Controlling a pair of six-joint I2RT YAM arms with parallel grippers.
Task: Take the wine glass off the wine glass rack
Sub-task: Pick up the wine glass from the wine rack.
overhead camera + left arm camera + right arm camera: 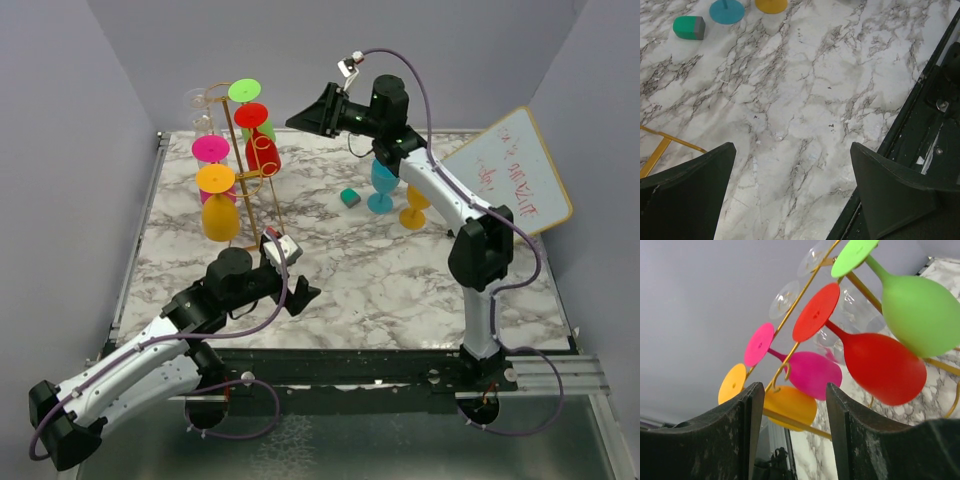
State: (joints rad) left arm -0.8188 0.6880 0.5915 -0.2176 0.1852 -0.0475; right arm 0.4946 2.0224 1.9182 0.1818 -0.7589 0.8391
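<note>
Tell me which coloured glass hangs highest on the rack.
The green glass: its foot sits at the top of the gold rack, above the red glass, pink glass and orange glass hanging lower down.

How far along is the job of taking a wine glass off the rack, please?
Possibly done: a blue glass and a yellow glass stand on the table, off the rack. In hand: the right gripper, open and empty, faces the hanging red glass. Left: open and empty over the table.
</note>
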